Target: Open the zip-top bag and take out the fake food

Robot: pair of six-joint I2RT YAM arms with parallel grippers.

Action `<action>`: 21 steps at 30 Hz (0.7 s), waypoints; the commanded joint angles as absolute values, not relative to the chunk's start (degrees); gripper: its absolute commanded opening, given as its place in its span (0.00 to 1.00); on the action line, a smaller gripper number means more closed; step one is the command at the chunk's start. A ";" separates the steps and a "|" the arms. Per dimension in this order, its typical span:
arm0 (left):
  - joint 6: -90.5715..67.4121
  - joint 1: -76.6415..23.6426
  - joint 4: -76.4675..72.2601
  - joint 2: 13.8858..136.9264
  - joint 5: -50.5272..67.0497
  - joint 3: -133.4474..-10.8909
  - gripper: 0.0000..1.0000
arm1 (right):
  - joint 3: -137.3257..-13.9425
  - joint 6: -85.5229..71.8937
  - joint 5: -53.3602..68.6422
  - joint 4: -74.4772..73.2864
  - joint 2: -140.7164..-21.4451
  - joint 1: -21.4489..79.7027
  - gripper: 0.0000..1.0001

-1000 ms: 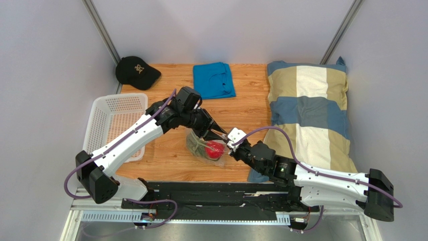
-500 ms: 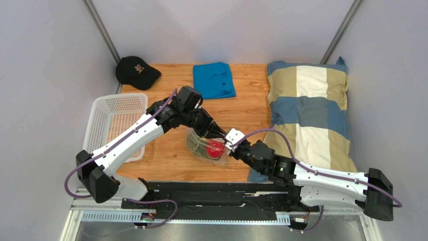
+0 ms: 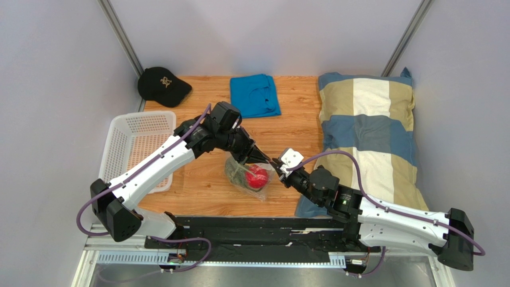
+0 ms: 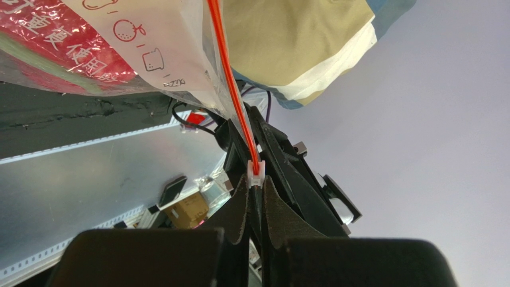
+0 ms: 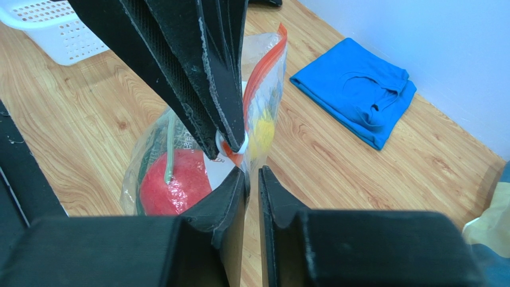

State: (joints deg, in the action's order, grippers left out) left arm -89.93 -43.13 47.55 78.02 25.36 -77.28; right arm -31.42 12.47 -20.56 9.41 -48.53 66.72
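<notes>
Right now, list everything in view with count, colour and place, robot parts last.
bag: one, clear with orange-red zip strip, mid-table
slider: one, white, on the zip strip
red fruit: one, red, in the bag
yellow fruit: one, yellow, in the bag
leafy piece: one, green, in the bag
basket: one, white, table's left edge
cap: one, black, far left corner
shirt: one, blue, far edge
pillow: one, blue-tan-white, right side
table: one, wooden, beneath the items
left gripper: one, black, shut on the bag at its slider
right gripper: one, black, jaws slightly apart, beside the bag
</notes>
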 commanded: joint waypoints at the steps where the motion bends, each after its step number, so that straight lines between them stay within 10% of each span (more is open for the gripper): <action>1: -89.38 -43.42 48.34 77.78 25.40 -79.72 0.00 | -31.81 10.46 -18.38 12.12 -49.04 66.09 0.15; 21: -85.87 -41.49 51.14 82.26 20.92 -82.35 0.00 | -34.46 13.61 -15.39 9.41 -47.04 65.92 0.00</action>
State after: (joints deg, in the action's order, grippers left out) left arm -88.73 -43.00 49.06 81.28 24.25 -80.20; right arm -32.95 11.46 -16.97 8.36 -51.53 66.13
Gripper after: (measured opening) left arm 0.029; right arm 0.014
